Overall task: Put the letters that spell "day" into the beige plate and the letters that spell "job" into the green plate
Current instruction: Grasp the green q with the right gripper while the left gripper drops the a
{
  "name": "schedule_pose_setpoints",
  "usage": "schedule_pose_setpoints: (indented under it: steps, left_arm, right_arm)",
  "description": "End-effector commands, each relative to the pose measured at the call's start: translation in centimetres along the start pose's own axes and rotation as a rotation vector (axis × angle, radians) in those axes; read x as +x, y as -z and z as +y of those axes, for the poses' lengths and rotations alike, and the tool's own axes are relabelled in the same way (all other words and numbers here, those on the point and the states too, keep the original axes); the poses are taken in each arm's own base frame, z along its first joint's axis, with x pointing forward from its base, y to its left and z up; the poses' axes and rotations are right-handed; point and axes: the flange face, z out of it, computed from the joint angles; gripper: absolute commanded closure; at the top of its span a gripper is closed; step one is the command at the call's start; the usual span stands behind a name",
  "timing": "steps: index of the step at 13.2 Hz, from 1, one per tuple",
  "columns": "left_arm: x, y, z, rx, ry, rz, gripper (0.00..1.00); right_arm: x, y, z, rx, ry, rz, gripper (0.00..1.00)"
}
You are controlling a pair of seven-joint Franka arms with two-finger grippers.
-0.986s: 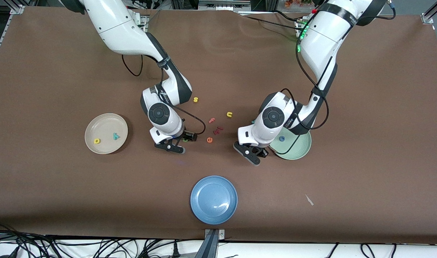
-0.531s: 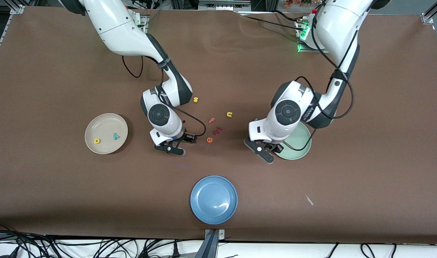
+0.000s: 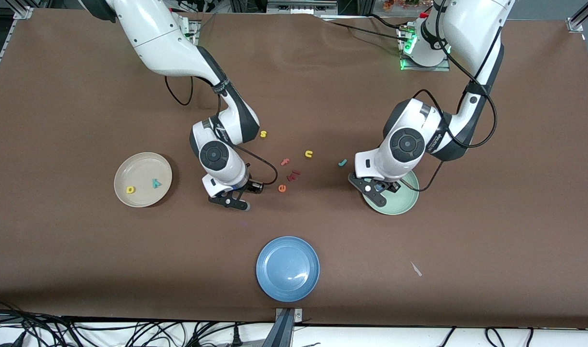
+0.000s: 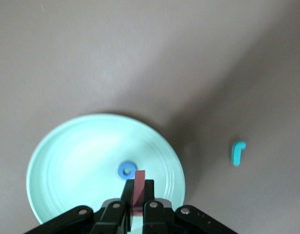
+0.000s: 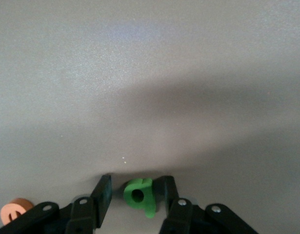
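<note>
My left gripper hangs over the green plate, shut on the salmon-red "b", which stands upright between its jaws. The blue "o" lies in the green plate just beneath. The teal "j" rests on the table beside that plate. My right gripper is low on the table, open, its fingers straddling the dark green "d", which lies flat. The beige plate holds the yellow letter and the teal "y".
Loose letters lie between the two grippers: a yellow "s", a yellow "u", a reddish "f", a dark red letter and an orange "e". A blue plate sits nearest the front camera.
My left gripper has carried the red "b" from over the bare table to over the green plate, uncovering the teal "j". My right gripper's fingers have narrowed around the green "d".
</note>
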Motion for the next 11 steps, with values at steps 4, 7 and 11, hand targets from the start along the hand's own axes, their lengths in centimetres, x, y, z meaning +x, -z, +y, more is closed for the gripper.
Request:
schedule_pose_setpoints:
  steps: [4, 7, 11]
  left_arm:
    - [-2.6, -4.6, -1.3, 0.002, -0.04, -0.005, 0.99]
    - [-2.0, -4.0, -0.7, 0.006, -0.047, 0.011, 0.0]
    - [-0.7, -2.1, 2.9, -0.03, -0.031, 0.049, 0.0]
  right_arm:
    - [0.3, -0.2, -0.5, 0.011, -0.028, -0.006, 0.66]
    - [0.3, 0.0, -0.5, 0.011, -0.025, -0.006, 0.74]
    - [0.6, 0.6, -0.8, 0.015, -0.023, -0.004, 0.87]
